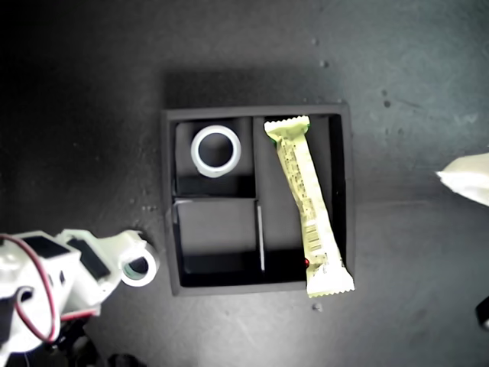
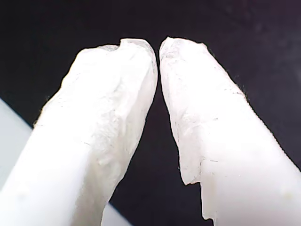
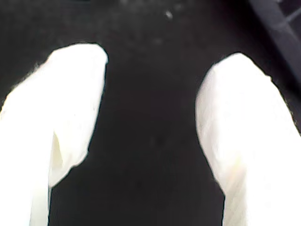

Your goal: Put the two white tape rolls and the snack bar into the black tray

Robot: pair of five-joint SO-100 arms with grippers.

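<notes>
The black tray (image 1: 169,199) sits mid-table. An all-white tape roll (image 1: 215,151) lies in its small far compartment at the exterior view's left. The snack bar (image 1: 306,202) lies slanted in the long compartment, its near end over the rim. A second tape roll (image 1: 139,267) with a greenish core rests outside the tray, against the end of the arm at the exterior view's lower left. My second gripper (image 3: 153,61) is open over dark table with nothing between its fingers; that roll does not show there. My first gripper (image 2: 157,47) is shut and empty, its tip (image 1: 462,177) at the exterior view's right edge.
The tray's near small compartment (image 1: 218,229) holds nothing. A tray edge (image 3: 277,23) shows just beyond my second gripper's fingers. The dark tabletop (image 1: 84,115) surrounds the tray. Red wires (image 1: 47,294) loop on the arm at the exterior view's lower left.
</notes>
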